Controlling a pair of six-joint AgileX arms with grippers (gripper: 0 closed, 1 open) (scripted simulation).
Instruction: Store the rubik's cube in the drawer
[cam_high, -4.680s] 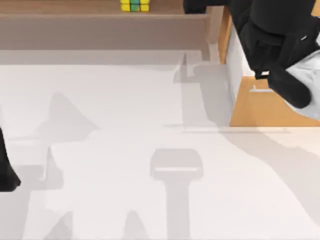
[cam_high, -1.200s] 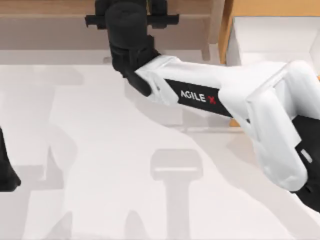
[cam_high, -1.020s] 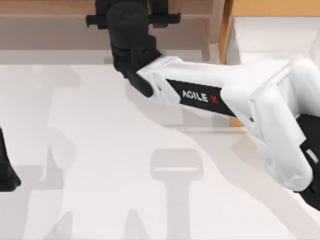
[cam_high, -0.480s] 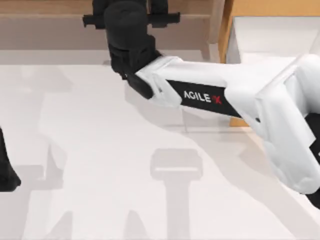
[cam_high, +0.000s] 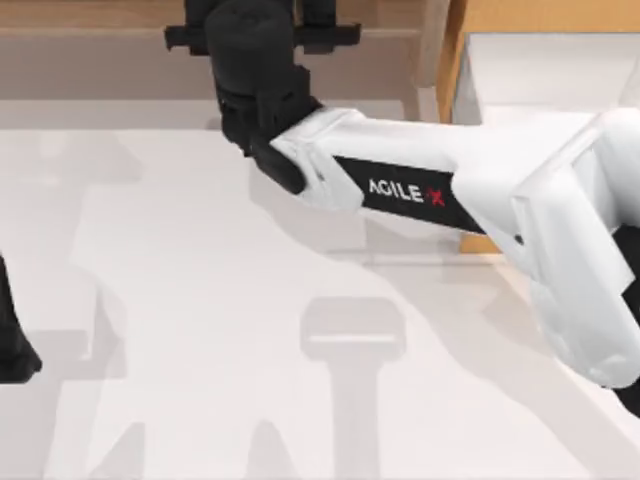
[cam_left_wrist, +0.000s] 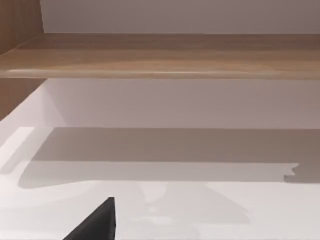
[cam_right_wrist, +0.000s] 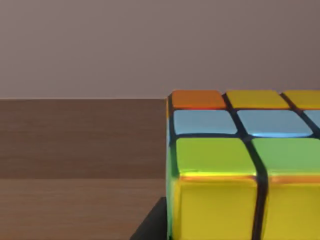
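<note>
- Spanning the smooth white table (cam_high: 200, 330), the glossy white right arm reaches from the right side to the brown wooden shelf (cam_high: 100, 60) at the far edge.
- The drawer (cam_high: 545, 70) stands open, boxy, white-walled, orange-wood sided.
- The right gripper (cam_high: 262, 25) is matte black; whether its fingers are spread cannot be told.
- The rubik's cube (cam_right_wrist: 240, 165), glossy with black seams, rests on the shelf board.
- The left gripper (cam_high: 15, 340) sits parked at the left edge.
- Against 4.7 s ago, the right arm has moved from the drawer to the shelf.
</note>
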